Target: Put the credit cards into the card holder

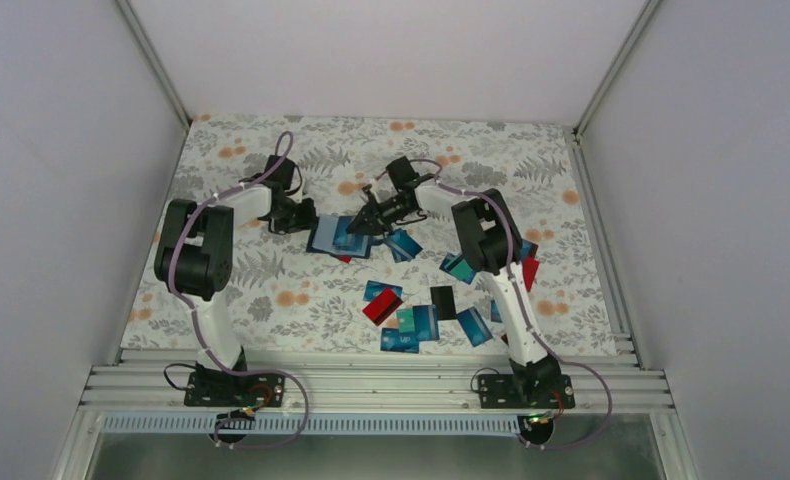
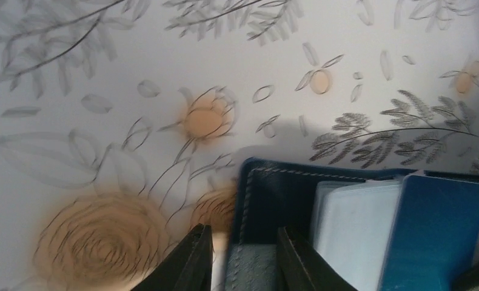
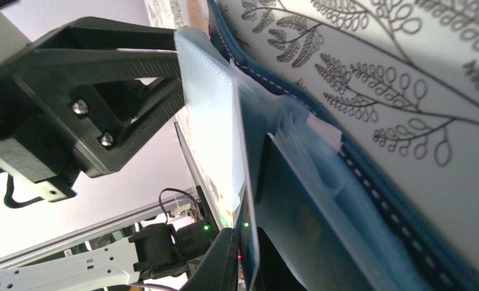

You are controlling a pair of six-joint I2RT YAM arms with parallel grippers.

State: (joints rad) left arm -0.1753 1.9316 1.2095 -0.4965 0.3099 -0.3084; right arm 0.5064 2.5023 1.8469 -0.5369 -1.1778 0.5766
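Navy and white-stitched, the card holder (image 1: pixel 331 240) lies open mid-frame on the floral surface (image 1: pixel 271 300) in the top view, left gripper (image 1: pixel 304 222) at its left edge, right gripper (image 1: pixel 359 227) at its right, credit cards (image 1: pixel 421 318) scattered toward the lower right. Left wrist view: the left gripper, at the bottom edge, holds its jaws apart around the holder's stitched border; clear sleeves (image 2: pixel 352 224) and a glossy blue card (image 2: pixel 437 236) sit inside at lower right. Right wrist view: the right gripper's jaws pinch a frosted sleeve leaf (image 3: pixel 210 121), a teal card (image 3: pixel 304 230) pocketed beside it.

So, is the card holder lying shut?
No, the card holder lies open, with clear sleeves and a blue card showing inside.
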